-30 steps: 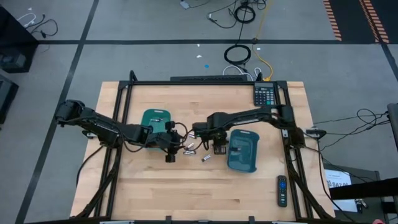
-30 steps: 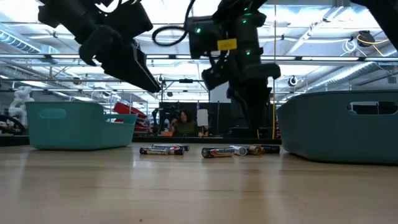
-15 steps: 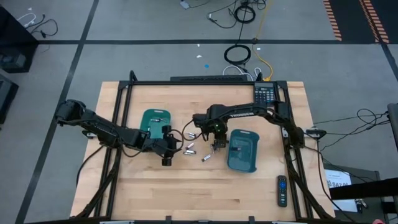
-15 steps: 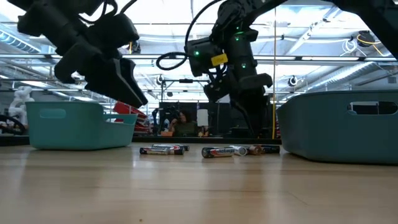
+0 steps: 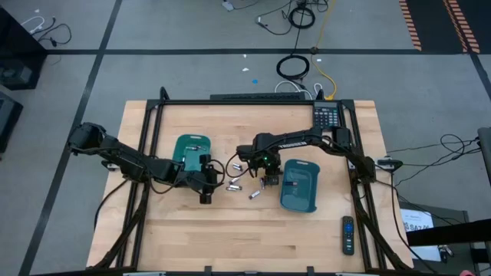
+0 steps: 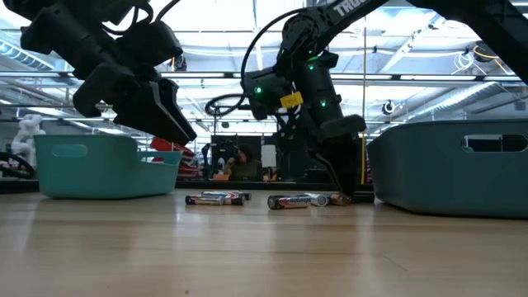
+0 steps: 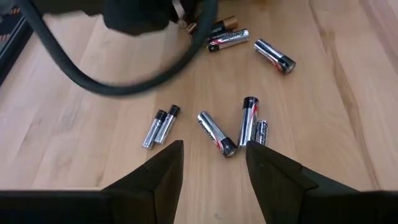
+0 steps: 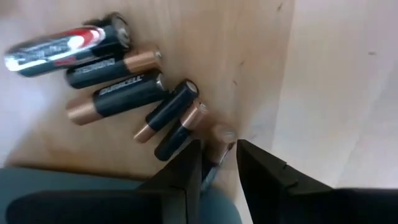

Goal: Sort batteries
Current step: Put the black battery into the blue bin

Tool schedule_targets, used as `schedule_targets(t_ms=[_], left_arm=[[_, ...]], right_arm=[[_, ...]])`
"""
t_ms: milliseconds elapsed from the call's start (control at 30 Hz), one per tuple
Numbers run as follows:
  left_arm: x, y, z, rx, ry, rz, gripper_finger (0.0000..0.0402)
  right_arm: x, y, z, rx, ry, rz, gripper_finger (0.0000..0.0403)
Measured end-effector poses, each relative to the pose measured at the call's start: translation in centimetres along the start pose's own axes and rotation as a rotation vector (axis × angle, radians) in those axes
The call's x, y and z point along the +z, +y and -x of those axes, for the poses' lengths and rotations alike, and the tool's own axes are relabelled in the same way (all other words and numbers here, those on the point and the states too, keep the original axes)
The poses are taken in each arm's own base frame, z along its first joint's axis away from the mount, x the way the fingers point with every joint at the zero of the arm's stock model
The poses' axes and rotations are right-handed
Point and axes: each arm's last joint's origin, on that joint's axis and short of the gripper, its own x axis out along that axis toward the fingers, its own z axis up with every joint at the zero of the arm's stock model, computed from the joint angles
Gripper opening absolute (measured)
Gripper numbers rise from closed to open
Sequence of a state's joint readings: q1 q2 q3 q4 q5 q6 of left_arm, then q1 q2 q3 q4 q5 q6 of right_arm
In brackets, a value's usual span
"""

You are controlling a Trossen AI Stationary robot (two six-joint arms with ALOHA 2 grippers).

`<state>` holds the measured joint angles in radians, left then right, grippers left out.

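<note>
Between right pincer (image 8: pixel 217 165) fingers, half-hidden battery (image 8: pixel 219 144)

- Both arms are dark, jointed links.
- Right arm (image 6: pixel 309 58) carries a yellow label, small green lights and white lettering.
- A thick black cable (image 7: pixel 118 78) loops near the left arm.
- The fingers (image 7: pixel 158 177) are matte black wedges.

both arms reach in toward mid-tabletop
left pincer (image 7: pixel 211 165) hangs above the tabletop, fingers apart. right pincer (image 8: pixel 217 163) points down, fingers narrowly parted around a battery (image 8: pixel 219 144).
</note>
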<state>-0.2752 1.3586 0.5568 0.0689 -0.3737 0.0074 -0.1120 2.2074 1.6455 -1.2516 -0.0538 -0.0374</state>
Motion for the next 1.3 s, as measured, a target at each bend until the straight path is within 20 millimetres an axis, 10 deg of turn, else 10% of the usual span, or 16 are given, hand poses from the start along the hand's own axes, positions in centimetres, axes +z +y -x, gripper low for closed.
schedule_targets(t_ms=[567, 767, 1100, 1300], left_arm=[[-0.1, 0.0, 0.0, 0.000, 0.007, -0.010, 0.0185], [-0.1, 0.0, 0.0, 0.000, 0.006, -0.009, 0.0185], [-0.3, 0.0, 0.0, 0.000, 0.035, 0.015, 0.0185], [-0.3, 0.0, 0.0, -0.001, 0.033, 0.014, 0.0185]], right_arm=[[0.5, -0.1, -0.9, -0.027, 0.011, 0.066, 0.0021], [0.4, -0.6, 3.3, -0.099, -0.082, 0.065, 0.0021], [-7.5, 1.4, 13.6, -0.196, -0.440, -0.088, 0.0021], [-12.8, 4.2, 12.9, -0.121, -0.653, -0.206, 0.0021]])
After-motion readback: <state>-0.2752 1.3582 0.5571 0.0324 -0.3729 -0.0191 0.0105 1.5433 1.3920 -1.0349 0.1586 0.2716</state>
